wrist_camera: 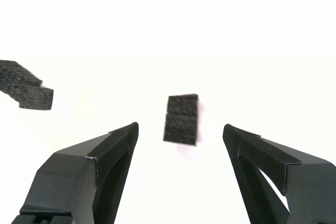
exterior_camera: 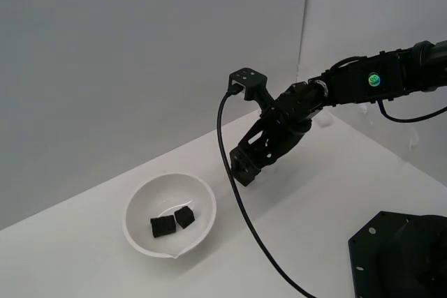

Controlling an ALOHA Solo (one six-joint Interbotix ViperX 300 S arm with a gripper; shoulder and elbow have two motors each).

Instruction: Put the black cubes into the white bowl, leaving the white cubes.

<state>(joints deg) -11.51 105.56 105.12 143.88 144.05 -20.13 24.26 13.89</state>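
Note:
The white bowl (exterior_camera: 170, 215) stands on the white table toward the exterior view's left. Two black cubes (exterior_camera: 173, 222) lie in it; they also show at the edge of the wrist view (wrist_camera: 29, 90). My gripper (exterior_camera: 242, 167) hovers over the table on the exterior view's right of the bowl, jaws open and empty. In the wrist view a third black cube (wrist_camera: 181, 119) lies on the white surface, ahead of and centred between the open fingertips (wrist_camera: 180, 126). In the exterior view that cube is hidden by the gripper. I cannot make out the white cubes.
A black cable (exterior_camera: 227, 193) hangs from the wrist and runs down across the table toward the front. A black base plate (exterior_camera: 398, 256) sits at the exterior view's lower right. Grey walls close off the back.

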